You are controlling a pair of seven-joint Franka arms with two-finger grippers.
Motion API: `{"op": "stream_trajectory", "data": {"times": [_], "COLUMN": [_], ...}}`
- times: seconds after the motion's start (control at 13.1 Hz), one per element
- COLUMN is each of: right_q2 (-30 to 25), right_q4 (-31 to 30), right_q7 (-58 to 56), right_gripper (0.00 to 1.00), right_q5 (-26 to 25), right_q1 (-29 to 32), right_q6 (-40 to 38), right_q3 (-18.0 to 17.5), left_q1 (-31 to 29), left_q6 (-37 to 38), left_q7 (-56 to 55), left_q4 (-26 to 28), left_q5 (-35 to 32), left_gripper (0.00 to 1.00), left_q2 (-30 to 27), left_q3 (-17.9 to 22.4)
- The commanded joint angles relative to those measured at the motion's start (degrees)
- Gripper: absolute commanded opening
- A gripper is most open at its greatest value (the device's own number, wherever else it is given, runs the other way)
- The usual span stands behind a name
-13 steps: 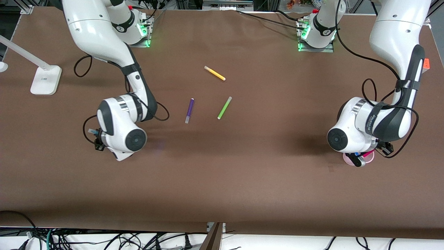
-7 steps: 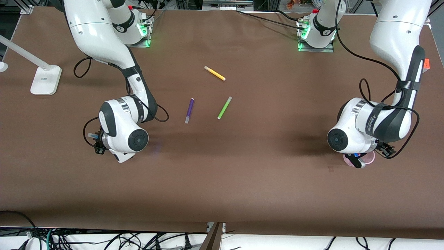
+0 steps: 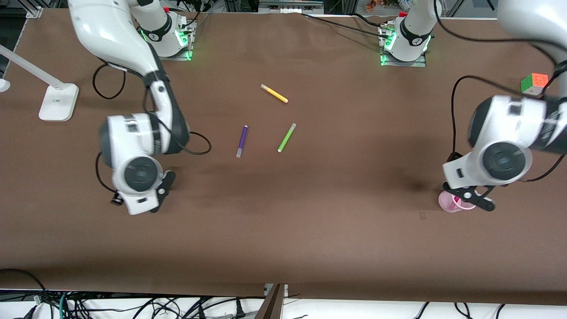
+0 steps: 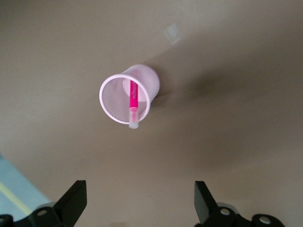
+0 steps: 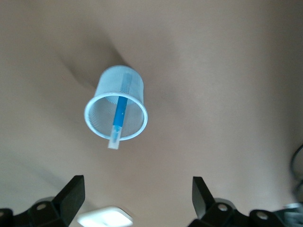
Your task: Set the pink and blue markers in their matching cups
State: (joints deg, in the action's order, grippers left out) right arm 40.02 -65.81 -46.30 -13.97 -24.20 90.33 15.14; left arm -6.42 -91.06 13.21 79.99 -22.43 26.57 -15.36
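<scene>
- In the front view the right arm's wrist housing at the picture's left covers the blue cup (image 5: 116,103) completely; the cup shows only in the right wrist view, standing upright on the brown table (image 3: 310,230) with the blue marker (image 5: 118,118) leaning inside, its pale cap poking over the rim.
- The pink cup (image 3: 451,202) sits at the lower right of the front view, partly covered by the left gripper (image 3: 470,197) hanging over it; the pink marker (image 4: 133,105) stands in it, cap over the rim.
- Left gripper fingers are spread wide with nothing between them.
- The right gripper (image 5: 137,198) hangs over the blue cup, fingers equally spread and empty.
- Both wrist housings look smeared in the front view.
- No writing is legible on markers or cups.
- Around the upper middle of the front view lie a purple pen (image 3: 241,141), green pen (image 3: 286,138) and yellow pen (image 3: 274,93).
- A colour cube (image 3: 534,83) sits at the right edge.
</scene>
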Motion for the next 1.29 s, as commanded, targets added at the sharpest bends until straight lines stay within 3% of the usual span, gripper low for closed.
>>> {"op": "stream_trajectory", "data": {"times": [0.0,0.08,0.23,0.38,0.46,0.61,0.68,0.84,0.99,1.22], "right_q2": [-5.2,-6.61,-8.11,-12.49,-16.08,-23.03,-26.62,-34.09,-39.91,-40.64], "right_q4": [0.42,0.41,0.5,-1.16,-4.73,-10.98,-15.01,-22.41,-27.69,-28.24], "right_q7": [11.17,16.62,25.69,35.08,39.74,45.31,45.24,45.24,45.33,45.07], "right_gripper": [1.0,1.0,1.0,1.0,1.0,1.0,1.0,1.0,1.0,1.0], "right_q5": [11.46,15.6,18.18,18.54,18.63,17.58,17.49,14.78,14.41,14.41], "right_q1": [1.52,2.13,2.4,4.06,6.07,13.0,15.99,19.0,20.5,22.88], "right_q6": [-1.65,-2.26,-4.89,-4.99,-4.47,-4.81,-4.82,-4.29,-4.29,-5.77], "right_q3": [2.95,4.27,5.25,3.33,0.53,-8.68,-11.25,-12.76,-14.17,-15.06], "left_q1": [-2.28,-3.15,-5.08,-5.97,-5.28,2.78,3.42,5.01,5.01,4.48], "left_q6": [0.44,1.31,7.27,9.57,11.24,7.77,3.13,-5.93,-6.76,-6.06], "left_q7": [-2.83,-2.92,-3.01,-3.19,-3.71,-7.56,-8.63,-9.42,-9.51,-9.6], "left_q4": [-1.15,-1.5,-2.72,-4.48,-3.62,3.12,8.2,19.8,22.23,20.74], "left_q5": [10.79,13.18,17.66,20.58,21.11,22.07,22.43,21.91,21.55,22.08], "left_gripper": [1.0,1.0,1.0,1.0,1.0,1.0,1.0,1.0,1.0,1.0], "left_q2": [-5.72,-7.92,-9.78,-12.41,-13.21,-18.38,-21.79,-29.44,-30.79,-29.3], "left_q3": [-0.11,-0.11,-0.02,1.3,2.6,11.19,12.27,13.16,13.16,12.99]}}
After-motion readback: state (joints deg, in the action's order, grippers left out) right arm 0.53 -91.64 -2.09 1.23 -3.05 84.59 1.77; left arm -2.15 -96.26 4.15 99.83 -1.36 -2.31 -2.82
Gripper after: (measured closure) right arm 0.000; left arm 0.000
